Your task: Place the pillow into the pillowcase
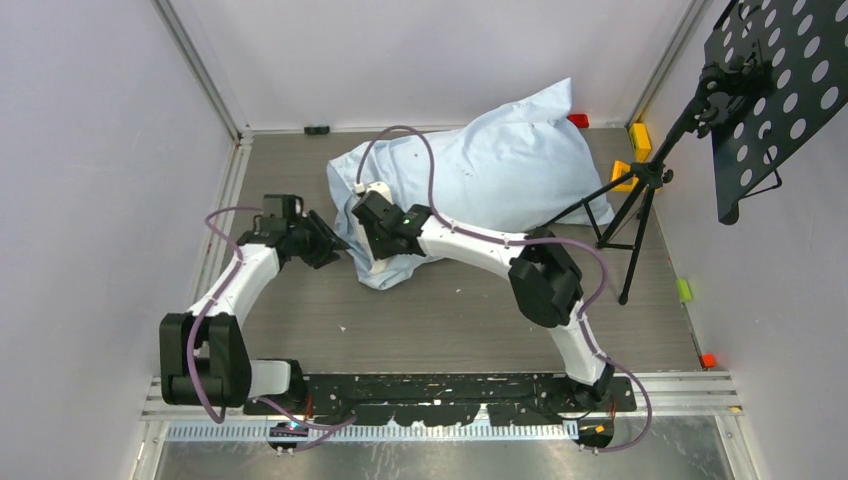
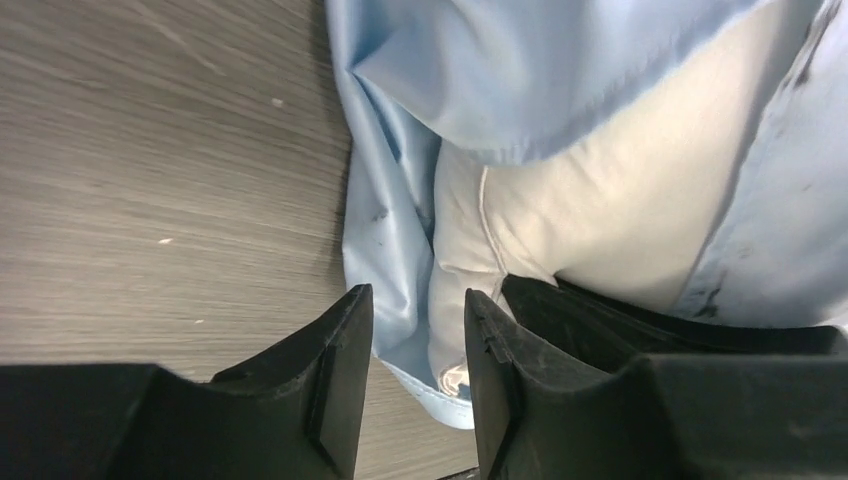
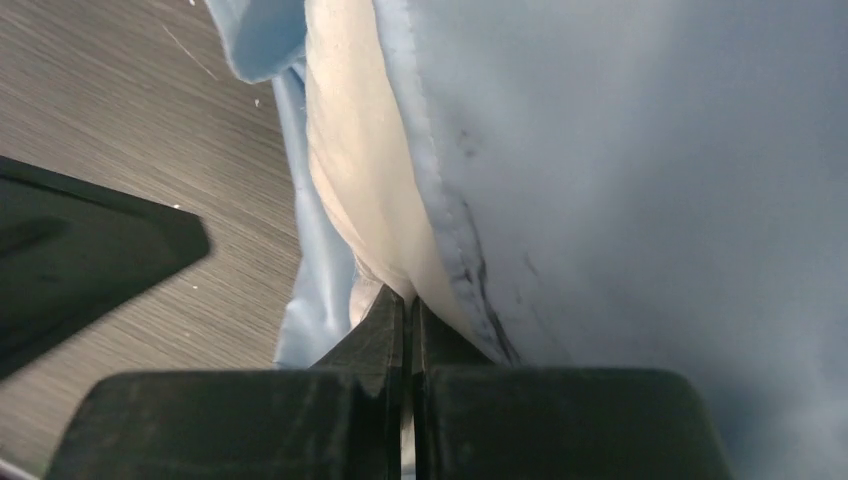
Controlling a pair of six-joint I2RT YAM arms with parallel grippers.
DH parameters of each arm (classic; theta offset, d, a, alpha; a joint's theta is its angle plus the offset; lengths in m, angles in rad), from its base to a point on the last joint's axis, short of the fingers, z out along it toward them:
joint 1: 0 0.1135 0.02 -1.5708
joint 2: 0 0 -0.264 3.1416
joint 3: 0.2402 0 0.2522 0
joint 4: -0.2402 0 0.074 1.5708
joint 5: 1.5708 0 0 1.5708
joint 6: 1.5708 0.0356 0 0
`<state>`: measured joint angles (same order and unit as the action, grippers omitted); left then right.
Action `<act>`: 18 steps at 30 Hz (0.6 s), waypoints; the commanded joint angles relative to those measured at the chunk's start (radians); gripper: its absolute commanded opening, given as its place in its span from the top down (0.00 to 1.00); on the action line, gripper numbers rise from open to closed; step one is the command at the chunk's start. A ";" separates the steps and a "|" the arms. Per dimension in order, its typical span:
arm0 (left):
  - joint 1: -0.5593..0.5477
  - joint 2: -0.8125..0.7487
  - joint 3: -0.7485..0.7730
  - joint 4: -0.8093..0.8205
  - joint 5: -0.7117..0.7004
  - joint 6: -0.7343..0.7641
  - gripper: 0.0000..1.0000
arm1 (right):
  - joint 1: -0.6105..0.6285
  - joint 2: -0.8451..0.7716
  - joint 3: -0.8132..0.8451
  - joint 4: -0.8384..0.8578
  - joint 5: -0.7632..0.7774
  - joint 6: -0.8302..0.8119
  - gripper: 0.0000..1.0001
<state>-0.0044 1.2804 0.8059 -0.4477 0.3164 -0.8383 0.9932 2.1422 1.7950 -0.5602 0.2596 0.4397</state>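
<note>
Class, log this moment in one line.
left pincer open | right pincer shut at light blue fabric pillowcase mouth | plump white pillow mostly inside

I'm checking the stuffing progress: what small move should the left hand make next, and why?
Probably close the left hand on the wrinkled light blue fabric pillowcase: its hem lies between the open fingers, the plump white pillow pokes out, and the right hand is shut at that opening.

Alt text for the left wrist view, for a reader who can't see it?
The left gripper, its two black fingers apart, points at the open end of the light blue pillowcase, where the white pillow shows inside. The pillowcase's hem shows through the gap between the fingers; wood-grain table fills the left.
</note>
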 commanded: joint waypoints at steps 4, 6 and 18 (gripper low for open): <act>-0.135 0.111 0.083 0.112 -0.169 -0.075 0.63 | -0.025 -0.142 -0.093 0.125 -0.044 0.119 1.00; -0.137 0.135 0.093 0.127 -0.192 -0.092 0.65 | -0.025 -0.149 -0.098 0.125 -0.043 0.120 1.00; -0.170 0.277 0.174 0.204 -0.294 -0.041 0.64 | -0.025 -0.151 -0.091 0.122 -0.042 0.115 1.00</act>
<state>-0.1631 1.5322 0.9432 -0.3225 0.0772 -0.9054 0.9649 2.0682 1.6897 -0.4744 0.2142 0.5343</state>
